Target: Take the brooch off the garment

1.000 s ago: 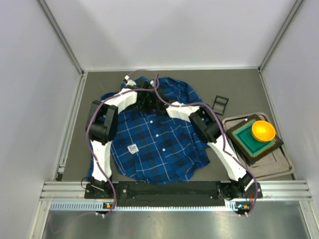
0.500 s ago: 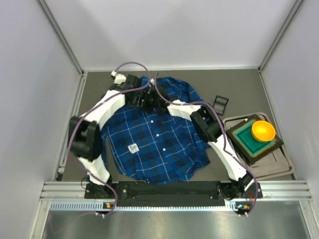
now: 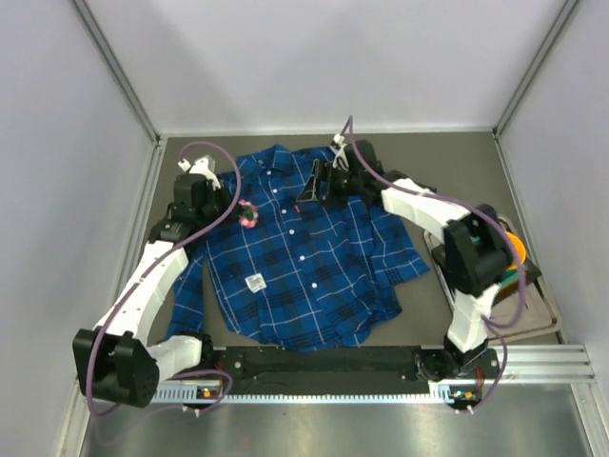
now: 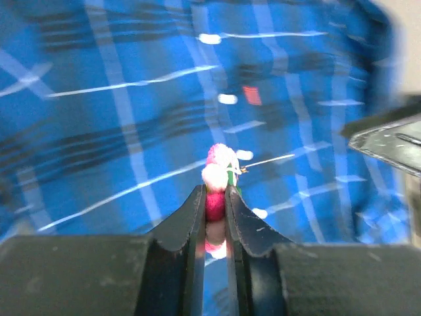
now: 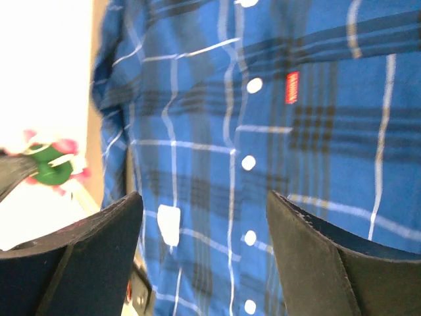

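The brooch [image 3: 248, 215], a small pink and red bead flower, is pinched in my left gripper [image 3: 238, 211] over the left shoulder of the garment [image 3: 304, 276]. In the left wrist view the jaws [image 4: 214, 192] are shut on the brooch [image 4: 220, 161], with the blurred blue plaid garment [image 4: 118, 99] below it. My right gripper [image 3: 309, 186] is open and empty over the shirt's collar area. In the right wrist view the right gripper [image 5: 204, 204] has wide-spread fingers above the button row of the garment [image 5: 296, 151], and the brooch [image 5: 52, 168] shows at the far left.
A white square tag [image 3: 254, 283] lies on the shirt front and also shows in the right wrist view [image 5: 169, 224]. An orange bowl [image 3: 501, 249] sits on a green tray [image 3: 473, 269] on a grey metal tray [image 3: 533, 319] at the right. A small black frame [image 3: 420, 198] lies near the shirt.
Both grippers were together over the upper shirt. The left arm has swung out to the left with the brooch, and the right arm has moved up and to the right, uncovering the collar.
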